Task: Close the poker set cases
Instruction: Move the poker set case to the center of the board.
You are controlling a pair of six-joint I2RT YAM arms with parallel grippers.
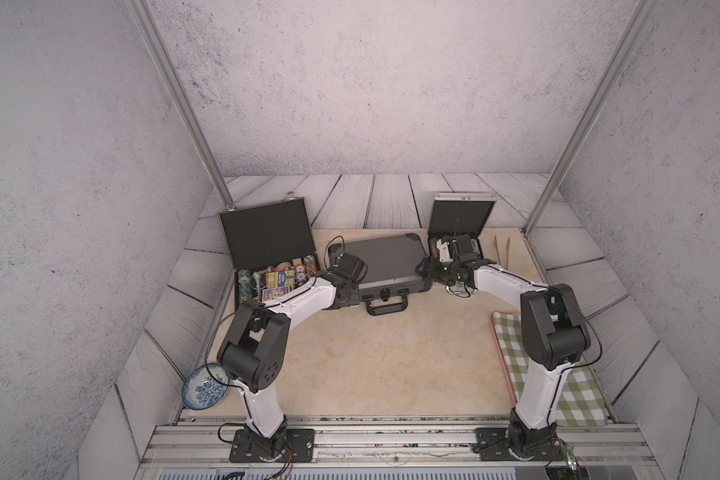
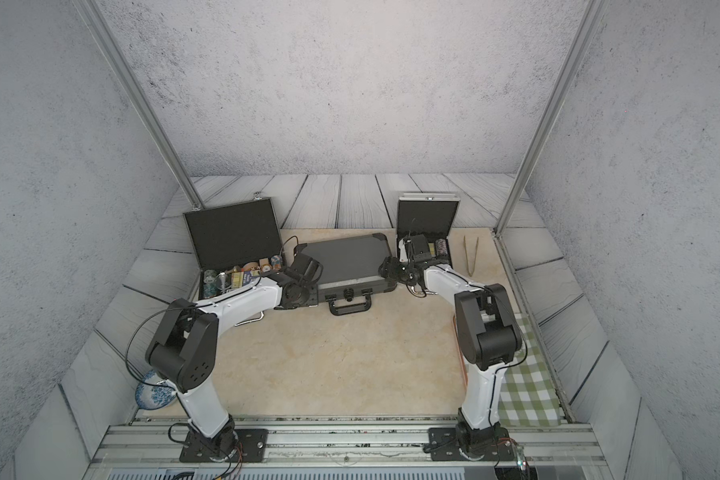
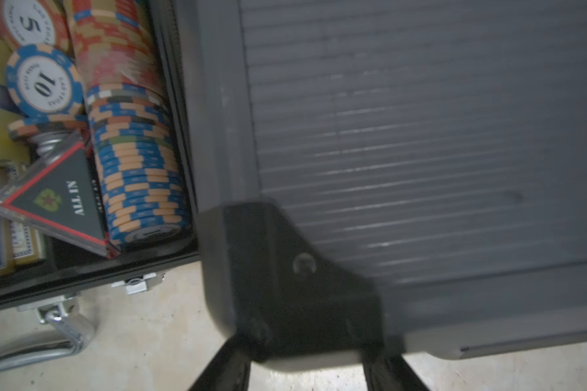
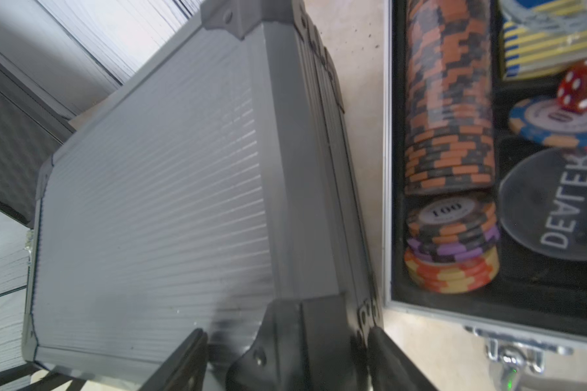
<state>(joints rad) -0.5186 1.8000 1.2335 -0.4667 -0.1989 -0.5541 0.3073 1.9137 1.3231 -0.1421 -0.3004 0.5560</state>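
In both top views the large dark-grey ribbed case (image 1: 381,259) (image 2: 346,262) lies mid-table with its lid down. To its left the flat black case (image 1: 267,237) stands open, with chips (image 3: 136,162) and cards inside. The small silver case (image 1: 460,216) (image 4: 387,203) to its right is open too and holds chips. My left gripper (image 1: 344,297) (image 3: 307,369) is open, its fingers on either side of the grey case's front-left black corner (image 3: 285,270). My right gripper (image 1: 425,269) (image 4: 285,359) is open around the front-right corner (image 4: 305,325), one finger over the lid, one by the side wall.
A blue-and-white bowl (image 1: 204,386) sits at the front left beside the left arm. A green checked cloth on a tray (image 1: 558,386) lies front right under the right arm. Wooden tongs (image 1: 501,249) lie right of the silver case. The black case's metal handle (image 3: 48,345) juts forward.
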